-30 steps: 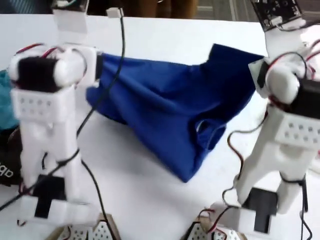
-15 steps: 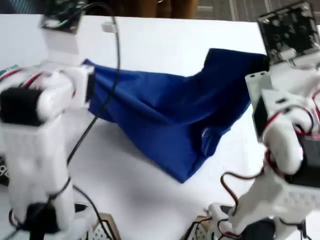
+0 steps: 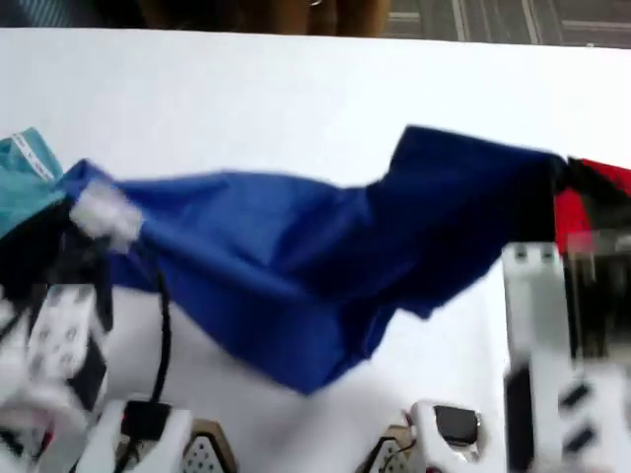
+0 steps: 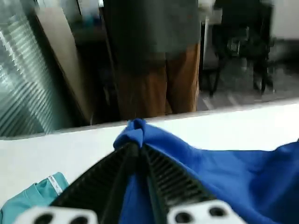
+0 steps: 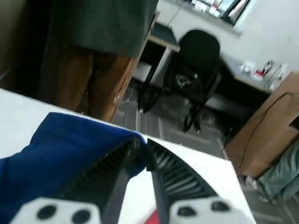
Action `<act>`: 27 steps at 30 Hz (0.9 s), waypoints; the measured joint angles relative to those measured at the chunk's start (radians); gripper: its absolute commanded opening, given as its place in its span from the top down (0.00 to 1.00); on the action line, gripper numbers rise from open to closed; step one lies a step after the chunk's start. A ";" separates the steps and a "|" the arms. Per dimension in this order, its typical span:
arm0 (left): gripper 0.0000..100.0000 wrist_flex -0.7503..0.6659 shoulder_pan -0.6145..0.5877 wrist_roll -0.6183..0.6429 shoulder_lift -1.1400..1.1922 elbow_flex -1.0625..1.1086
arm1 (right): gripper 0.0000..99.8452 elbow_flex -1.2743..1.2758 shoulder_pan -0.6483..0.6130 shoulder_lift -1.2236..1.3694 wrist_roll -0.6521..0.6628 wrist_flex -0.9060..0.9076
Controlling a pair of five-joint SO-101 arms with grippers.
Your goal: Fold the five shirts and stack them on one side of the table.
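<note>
1. While strung side to side over the worktop [image 3: 296, 89], sags mid-span as one blue shirt [image 3: 296, 256].
2. Pinched at opposite ends — left jaws on one, right jaws on the other.

**No legible print in view**

No text, number or sign can be read. The pale neck label [image 4: 54, 183] on the teal shirt [image 4: 25, 205] is too small and blurred to make out.
</note>
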 measured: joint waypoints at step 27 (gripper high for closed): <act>0.97 -0.993 -0.097 0.120 1.057 0.491 | 0.98 0.477 -0.025 1.112 -0.112 -0.962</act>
